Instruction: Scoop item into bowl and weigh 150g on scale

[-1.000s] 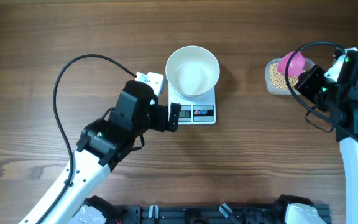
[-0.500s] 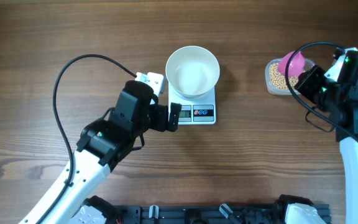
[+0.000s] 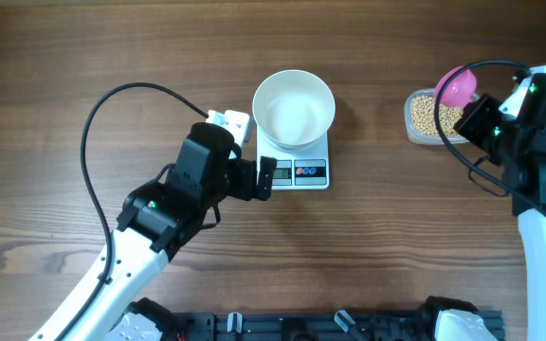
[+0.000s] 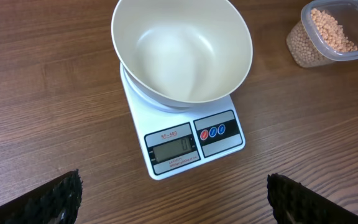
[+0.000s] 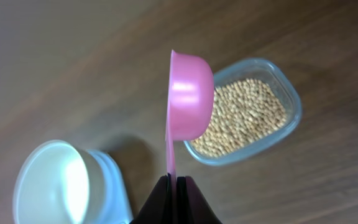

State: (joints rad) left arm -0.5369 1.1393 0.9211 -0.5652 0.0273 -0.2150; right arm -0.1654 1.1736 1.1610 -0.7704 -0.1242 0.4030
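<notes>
- Beans point(image 5: 241, 118) not yet travelling, judging from the right tool point(image 5: 173, 186) outward: clenched tight on the thin handle of the pink scoop point(image 5: 191, 93), nothing else in the grip.
- Changed within the last second: scoop then already held above the clear tub point(image 5: 289, 93); now a touch higher and shifted a little away from the bowl side.
- Now turned on edge, cup mouth facing sideways, rounded back toward the tub, handle running straight down into the tool.
- No beans visible in the cup from the wrist or overhead view; cannot tell whether any were picked up, and with that tilt probably few would stay.
- Read for the task, as a judgement only: a first dip made or missed, carry across to the bowl still to do, nothing weighed so far.
- Right arm reaching in from the right edge of the bench point(image 3: 64, 57), wrist cocked above the tub, well apart from the scale.
- Further out: white bowl point(image 4: 166, 62) sitting centred on the scale point(image 4: 222, 143), empty inside; display apparently showing zero.
- Furthest out: left tool point(image 4: 176, 196) released, spread wide, hovering near the display edge of the scale, touching nothing, placed just as a second ago.
</notes>
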